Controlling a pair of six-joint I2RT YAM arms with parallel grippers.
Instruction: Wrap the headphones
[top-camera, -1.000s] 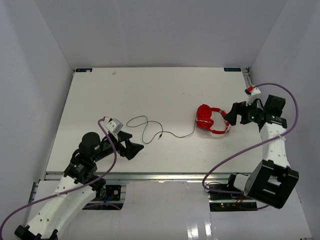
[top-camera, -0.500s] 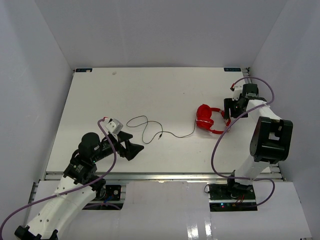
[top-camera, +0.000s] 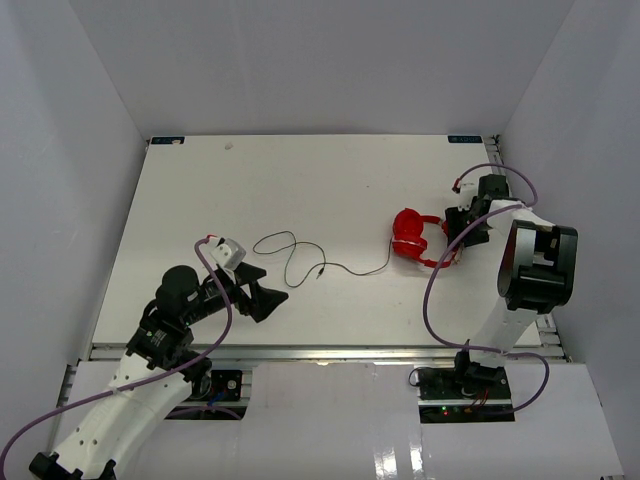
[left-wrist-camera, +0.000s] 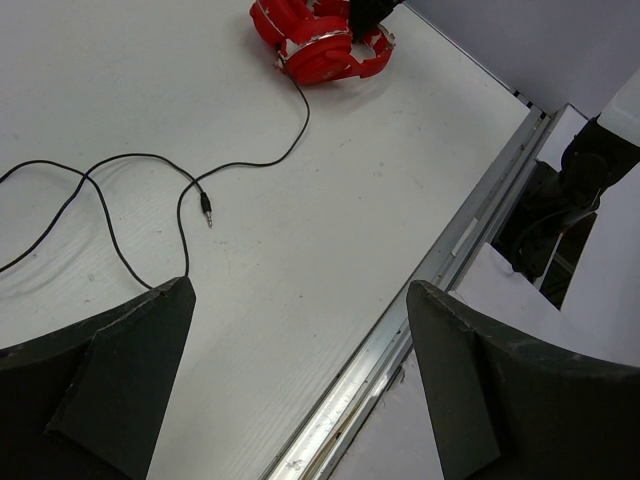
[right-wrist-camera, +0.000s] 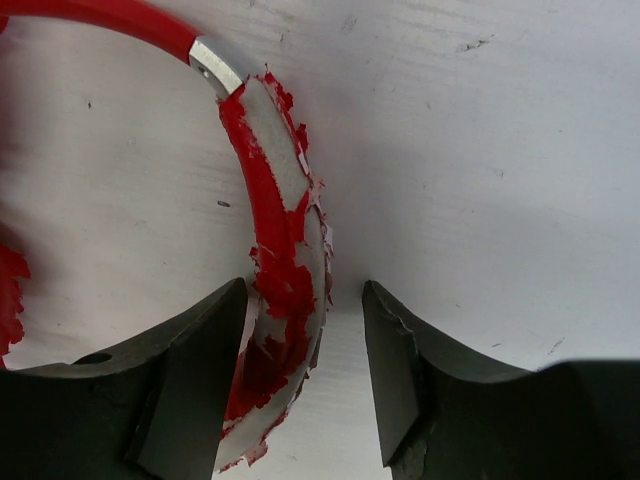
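Two matte black fingers (right-wrist-camera: 185, 390) of my right gripper (right-wrist-camera: 305, 290) sit spread, one on each side of the headband (right-wrist-camera: 285, 230) of the headphones (top-camera: 420, 240), not clamped. One finger is just beside the band; the other has a clear strip of white table (right-wrist-camera: 480, 150) btw it and the band.

The band is a flat curved strip. Its red coating is flaking badly, w/ pale grey patches showing through and ragged red chips along the edges. Higher up, a small silver metal piece (right-wrist-camera: 215, 62) joins it to a smooth glossy red section.

From above, the headphones lie on the right half of the table, near its right edge. The round padded ear cups (top-camera: 408, 232) face the middle and the band is toward my right gripper. A thin black cord (top-camera: 290, 255) runs left from them in loose loops and ends in a small metal-tipped plug (left-wrist-camera: 207, 212) lying free on the table.

My left gripper (left-wrist-camera: 300, 290) hangs wide open at front-left, holding nothing. Its fingers are dark and wedge-shaped. One cord loop runs right up to a fingertip; can't tell if it touches.

Other stuff: an aluminium rail (left-wrist-camera: 440, 260) along the near table edge, thick purple cables (top-camera: 440, 300) looping off both arms, and plain pale walls (top-camera: 320, 70) on 3 sides. Small dark tags (top-camera: 167, 140) sit at the far corners, too small to read.
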